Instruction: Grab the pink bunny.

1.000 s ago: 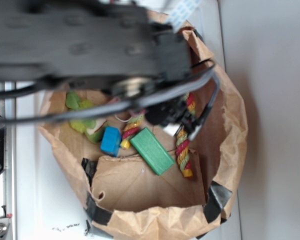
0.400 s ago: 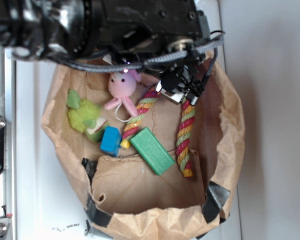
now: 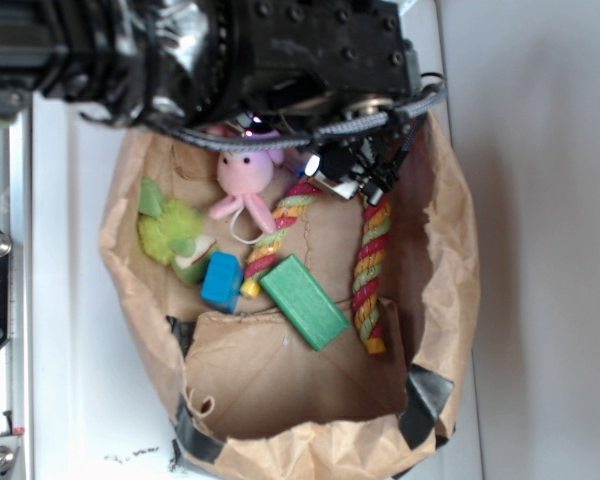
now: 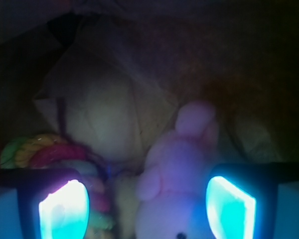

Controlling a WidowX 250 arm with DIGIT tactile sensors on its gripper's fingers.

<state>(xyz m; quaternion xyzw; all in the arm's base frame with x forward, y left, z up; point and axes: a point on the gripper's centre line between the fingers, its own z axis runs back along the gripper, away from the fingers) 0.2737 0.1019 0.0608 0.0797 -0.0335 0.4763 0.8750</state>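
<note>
We see the pink bunny [image 3: 244, 173] as soft matt plush, fuzzy nap, w/ a thin white string loop. Bag [image 3: 450, 250] is brown kraft paper, creased & rough, corners patched w/ black tape [image 3: 421, 397], slightly shiny. Green plush [image 3: 167, 228] looks shaggy. Candy twists look glittery. Green block [image 3: 302, 301] & blue block [image 3: 221, 281] look smooth, painted. Robot arm [image 3: 280, 50] is black, semi-gloss. In wrist view the tool [image 4: 147, 209] pads look glossy, glowing cyan.

Pincer [image 4: 147, 204] agape, pads [image 4: 65, 209] apart.
</note>
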